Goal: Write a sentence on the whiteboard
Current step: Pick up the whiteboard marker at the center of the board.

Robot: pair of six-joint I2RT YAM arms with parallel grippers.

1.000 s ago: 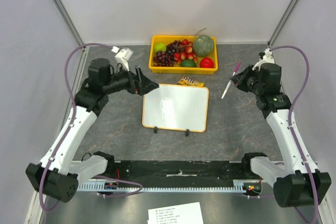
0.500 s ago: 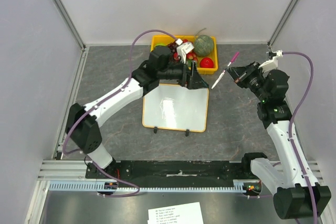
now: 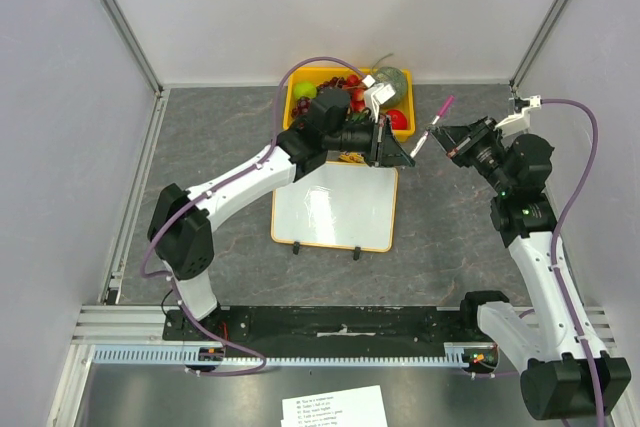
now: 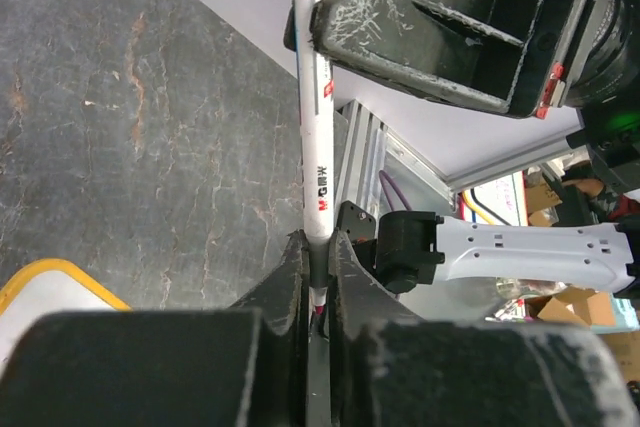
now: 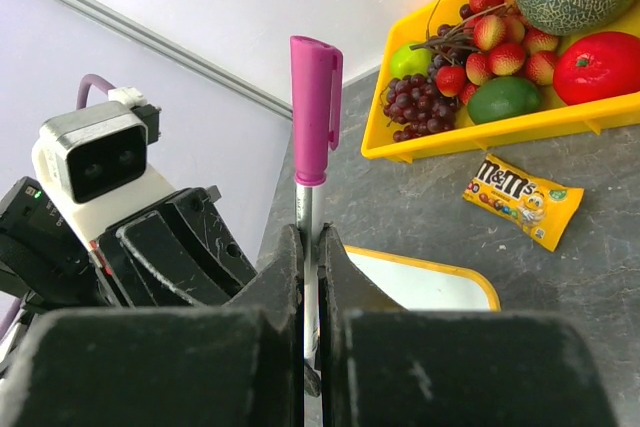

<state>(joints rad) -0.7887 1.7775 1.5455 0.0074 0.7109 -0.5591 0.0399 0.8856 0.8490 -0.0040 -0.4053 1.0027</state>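
The whiteboard (image 3: pixel 335 207) lies flat in the middle of the table, its face blank white; the sentence is not in view. A white marker (image 3: pixel 430 129) with a pink cap (image 5: pixel 315 107) on its far end hangs in the air just right of the board's far right corner. My right gripper (image 3: pixel 443 136) is shut on the barrel (image 5: pixel 311 237). My left arm reaches across the board, and my left gripper (image 3: pixel 402 154) is shut on the marker's lower end (image 4: pixel 320 252). The board's corner shows in both wrist views (image 4: pixel 70 269) (image 5: pixel 430 287).
A yellow tray (image 3: pixel 290 107) of fruit stands at the back behind the board, partly under my left arm. A candy packet (image 5: pixel 522 200) lies between tray and board. A printed paper sheet (image 3: pixel 335 407) lies at the near edge. Grey walls enclose the table.
My left arm swung from the left side over the board to the marker, and its jaws closed on the lower end. My right arm lifted the marker, then held still.
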